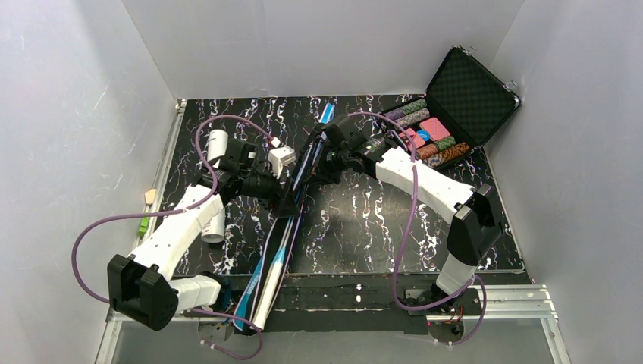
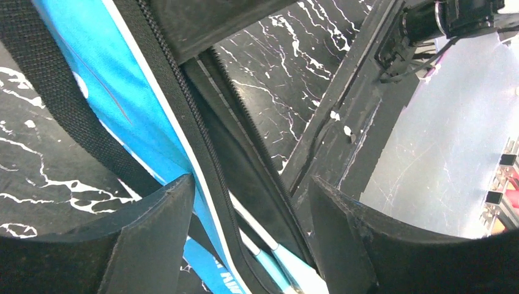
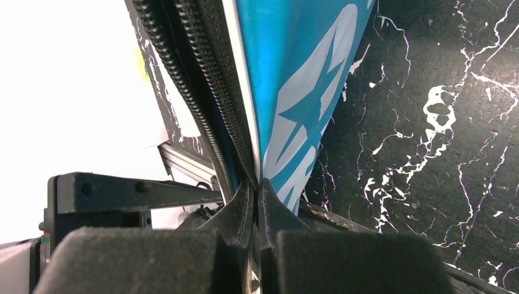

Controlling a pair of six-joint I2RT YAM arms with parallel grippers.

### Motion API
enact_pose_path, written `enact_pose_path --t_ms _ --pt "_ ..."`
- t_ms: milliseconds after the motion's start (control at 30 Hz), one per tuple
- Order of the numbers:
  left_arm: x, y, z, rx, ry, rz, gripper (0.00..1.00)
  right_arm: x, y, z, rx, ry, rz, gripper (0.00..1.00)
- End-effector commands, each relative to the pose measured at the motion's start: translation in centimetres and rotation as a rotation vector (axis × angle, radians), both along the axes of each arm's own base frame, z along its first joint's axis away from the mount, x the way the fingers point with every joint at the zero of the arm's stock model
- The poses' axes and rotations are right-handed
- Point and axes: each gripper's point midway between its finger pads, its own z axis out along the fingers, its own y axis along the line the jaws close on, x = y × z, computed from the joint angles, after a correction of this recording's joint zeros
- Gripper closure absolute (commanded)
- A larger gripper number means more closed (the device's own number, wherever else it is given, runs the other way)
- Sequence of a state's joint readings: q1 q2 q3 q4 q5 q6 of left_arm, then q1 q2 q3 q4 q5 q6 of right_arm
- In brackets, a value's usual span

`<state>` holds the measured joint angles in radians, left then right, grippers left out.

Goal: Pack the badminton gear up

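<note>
Right wrist view: right gripper [image 3: 254, 187] pinching blue bag [image 3: 294, 73] beside its zipper [image 3: 183, 79], left wrist view: left gripper [image 2: 251, 187] spread astride the zipper, overhead and right wrist views show white tube [image 1: 217, 142]

A blue racket-shaped fabric bag [image 1: 327, 114] lies slantwise on the counter [image 1: 356, 220], from the near edge left of centre to the far middle. A long white tube [image 1: 217, 144] lies left of it, partly hidden under the left arm, and an open black hard case [image 1: 474, 95] sits at the far right corner. The left pincer [image 2: 251, 190] straddles the bag's zip edge midway along, with the right pincer [image 3: 256, 184] clamped on that edge just beyond.
</note>
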<state>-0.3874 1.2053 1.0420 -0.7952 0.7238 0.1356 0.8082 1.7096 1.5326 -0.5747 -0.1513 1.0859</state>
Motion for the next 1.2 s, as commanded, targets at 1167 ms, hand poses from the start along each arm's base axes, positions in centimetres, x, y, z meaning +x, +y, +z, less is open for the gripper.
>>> enact_pose_path --t_ms 1167 --pt "0.2 -1.8 -2.4 0.178 -0.115 -0.002 0.42 -1.2 2.1 5.0 0.118 -0.063 0.015 0.99"
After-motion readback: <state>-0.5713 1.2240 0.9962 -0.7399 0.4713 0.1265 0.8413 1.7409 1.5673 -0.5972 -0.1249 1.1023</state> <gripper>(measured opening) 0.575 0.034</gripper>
